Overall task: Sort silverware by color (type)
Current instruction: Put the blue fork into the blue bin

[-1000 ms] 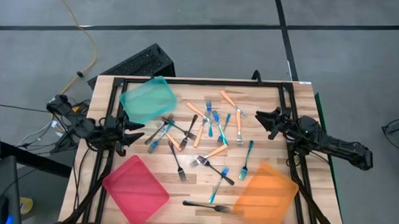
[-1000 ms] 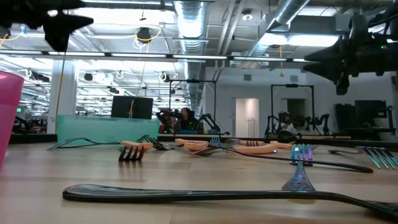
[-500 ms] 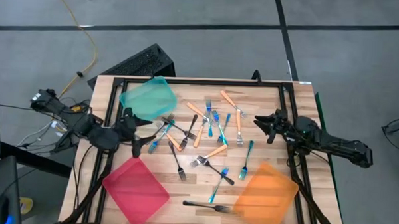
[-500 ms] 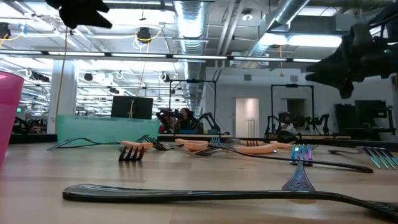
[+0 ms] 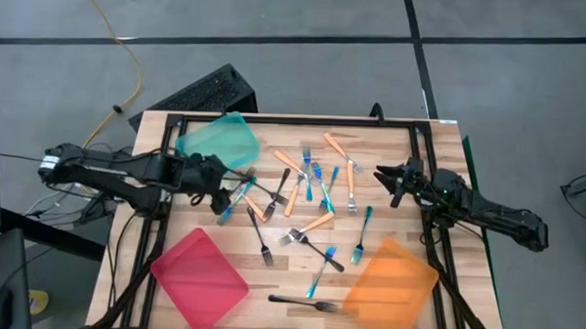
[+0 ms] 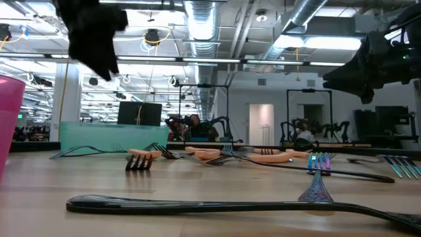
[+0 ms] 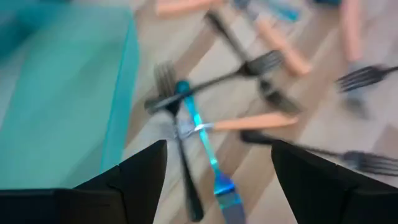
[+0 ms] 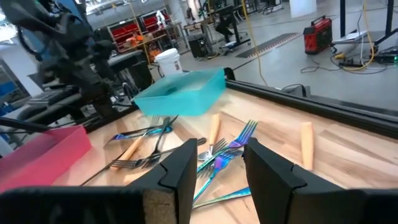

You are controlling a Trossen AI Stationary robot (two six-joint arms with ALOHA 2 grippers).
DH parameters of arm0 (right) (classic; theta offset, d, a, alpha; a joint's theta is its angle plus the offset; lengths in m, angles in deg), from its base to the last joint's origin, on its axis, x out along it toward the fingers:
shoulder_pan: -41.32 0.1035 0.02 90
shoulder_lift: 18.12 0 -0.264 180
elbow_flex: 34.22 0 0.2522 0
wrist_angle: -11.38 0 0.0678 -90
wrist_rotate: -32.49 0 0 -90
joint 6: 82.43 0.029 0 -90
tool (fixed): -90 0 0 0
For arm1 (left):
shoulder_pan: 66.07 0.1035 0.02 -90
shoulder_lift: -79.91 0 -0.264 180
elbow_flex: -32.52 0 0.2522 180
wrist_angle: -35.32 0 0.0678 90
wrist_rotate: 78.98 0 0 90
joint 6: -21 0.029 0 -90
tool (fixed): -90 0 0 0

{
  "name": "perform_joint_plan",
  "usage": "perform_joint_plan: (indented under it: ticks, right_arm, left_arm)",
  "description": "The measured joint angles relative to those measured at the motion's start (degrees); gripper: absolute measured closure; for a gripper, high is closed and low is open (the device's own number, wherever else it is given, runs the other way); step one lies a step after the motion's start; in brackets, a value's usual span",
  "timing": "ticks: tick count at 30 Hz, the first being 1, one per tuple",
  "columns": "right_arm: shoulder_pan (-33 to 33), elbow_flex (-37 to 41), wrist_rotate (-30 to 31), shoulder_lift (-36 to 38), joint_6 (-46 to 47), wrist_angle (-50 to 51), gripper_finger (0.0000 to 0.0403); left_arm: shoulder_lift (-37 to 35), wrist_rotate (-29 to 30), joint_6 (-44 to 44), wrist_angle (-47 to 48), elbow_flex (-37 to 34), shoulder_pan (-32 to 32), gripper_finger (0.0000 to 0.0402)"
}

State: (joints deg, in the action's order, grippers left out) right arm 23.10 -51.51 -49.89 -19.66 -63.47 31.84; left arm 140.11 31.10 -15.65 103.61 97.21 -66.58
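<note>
The left gripper [image 5: 221,184] has been carried inward from the table's left edge, over the wooden table [image 5: 389,226], and is now held above the left end of the scattered forks [image 5: 311,199], beside the teal tray [image 5: 215,145]. Its arm has been stretched out almost level across the left rail. In the low view it has been brought lower and closer. The right gripper [image 5: 387,182] has been shifted only slightly.

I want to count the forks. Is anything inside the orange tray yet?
The orange tray looks empty from above: no fork lies inside it. A black fork lies just beside its near left edge. What is under the tray cannot be seen.
</note>
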Motion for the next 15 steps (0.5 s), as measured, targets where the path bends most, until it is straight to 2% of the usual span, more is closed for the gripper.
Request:
perform_joint_plan:
  ticks: [6,15]
  right_arm:
    - [0.02,0.0,0.0,0.0,-0.02,0.18,0.0248]
    - [0.04,0.0,-0.02,0.0,0.0,0.35,0.0248]
  left_arm:
    - [3.59,-3.38,2.74,-2.65,-3.97,5.42,0.0129]
    - [11.21,-5.33,3.43,-8.25,-7.14,6.34,0.0129]
